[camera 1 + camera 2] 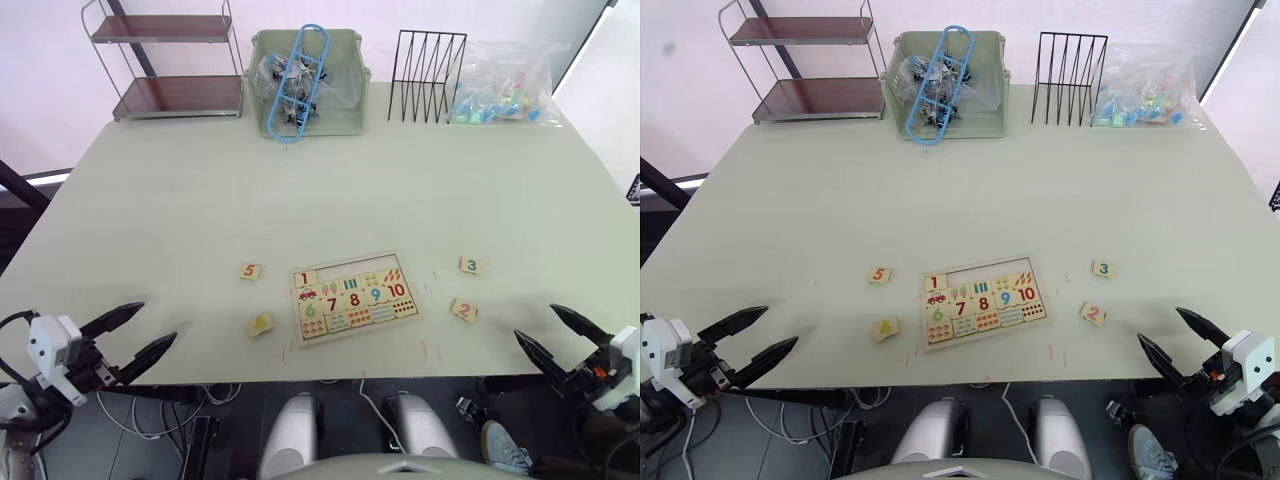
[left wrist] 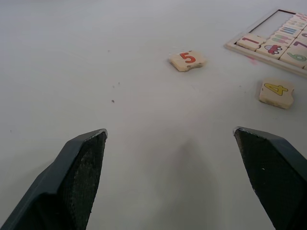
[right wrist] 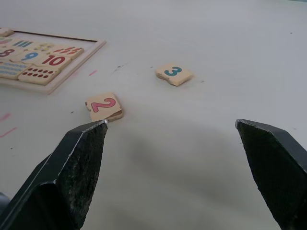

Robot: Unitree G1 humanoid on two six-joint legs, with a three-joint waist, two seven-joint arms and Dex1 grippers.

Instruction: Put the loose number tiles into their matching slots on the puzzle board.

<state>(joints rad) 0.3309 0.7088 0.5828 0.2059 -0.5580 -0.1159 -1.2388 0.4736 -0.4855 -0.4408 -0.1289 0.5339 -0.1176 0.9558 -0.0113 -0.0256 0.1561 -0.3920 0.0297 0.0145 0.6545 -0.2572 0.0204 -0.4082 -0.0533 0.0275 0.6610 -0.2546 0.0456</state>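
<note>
- Pale green table (image 1: pixel 200 200) carries everything, with a shelf rack, bin, wire rack and bag along its far edge.
- Left gripper (image 1: pixel 130 335) and right gripper (image 1: pixel 553 332) hover at the near edge, jaws spread wide, holding nothing.
- Nearest the left gripper lie tile 4 (image 2: pixel 276 92) and tile 5 (image 2: pixel 187 60); nearest the right, tile 2 (image 3: pixel 104 106) and tile 3 (image 3: pixel 173 73).
- Puzzle board (image 1: pixel 352 296) sits between them, tile 1 (image 1: pixel 305 278) seated, the top-row slots (image 1: pixel 350 273) beside it open.
- Risk: thin, flat tiles may skid when pinched.
- Wrist views show the tiles' edges; head views show the full layout.
</note>
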